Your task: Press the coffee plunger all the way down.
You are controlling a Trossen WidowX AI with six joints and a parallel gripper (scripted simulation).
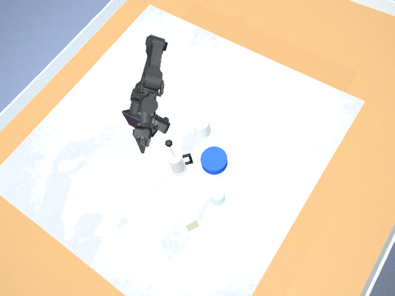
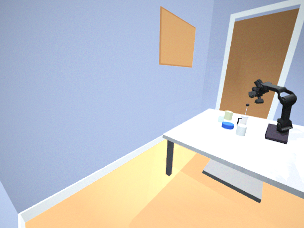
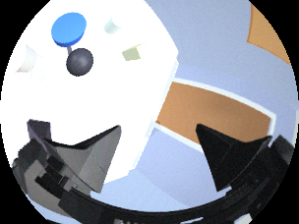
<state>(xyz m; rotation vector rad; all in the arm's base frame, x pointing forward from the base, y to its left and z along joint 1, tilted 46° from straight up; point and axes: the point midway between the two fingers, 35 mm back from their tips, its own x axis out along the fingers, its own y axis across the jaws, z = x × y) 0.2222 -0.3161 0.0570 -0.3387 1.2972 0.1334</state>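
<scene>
Top view, item one: the coffee press, a pale clear beaker with a dark handle on its side, standing upright on the white table. Its thin rod rises to a small dark knob, so the plunger looks fully raised and unpressed.

Item two: the gripper, up in the air just beside the knob and apart from it. Its fingers stand nearly at full spread and have hold of nothing.

Neighbours: a blue disc close beside the press, a white cup behind it, a pale green cup and a small olive block farther off.

Exterior view confirms the knob well above the beaker, with the gripper higher still and to the arm's side.

Handling notes for you: the press is probably light and tall, so it would tip easily under any sideways load. The rod is slender; judge it stiff along its length only. The knob is round and likely slippery. Take hold at the knob, centred over it, and push straight down the rod's line. The wrist view is distorted but shows that you are not yet lined up with the knob.
</scene>
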